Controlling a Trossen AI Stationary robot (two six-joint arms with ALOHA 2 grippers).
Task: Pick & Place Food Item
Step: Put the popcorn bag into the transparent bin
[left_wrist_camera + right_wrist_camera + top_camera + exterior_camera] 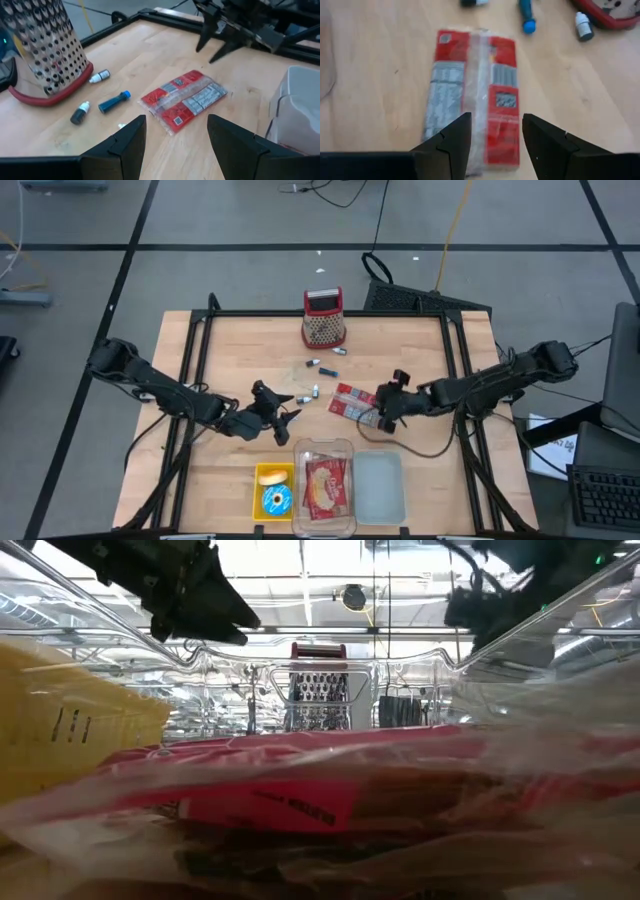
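Note:
A red and silver food packet (352, 402) lies flat on the wooden table right of centre; it also shows in the left wrist view (185, 97) and the right wrist view (475, 95). My right gripper (384, 412) hangs open just over the packet's right end, slanting down, its fingers (451, 137) apart above the packet's near edge. My left gripper (290, 420) is open left of the packet, with nothing between its fingers (131, 136). At the near edge, a clear container (324, 448) holds another red packet (325, 485).
A metal grater with a red rim (323, 320) stands at the far centre. Small dropper bottles (322, 366) lie between it and the packet. A yellow bin (262, 492) and a clear lid (380, 488) flank the clear container at the near edge.

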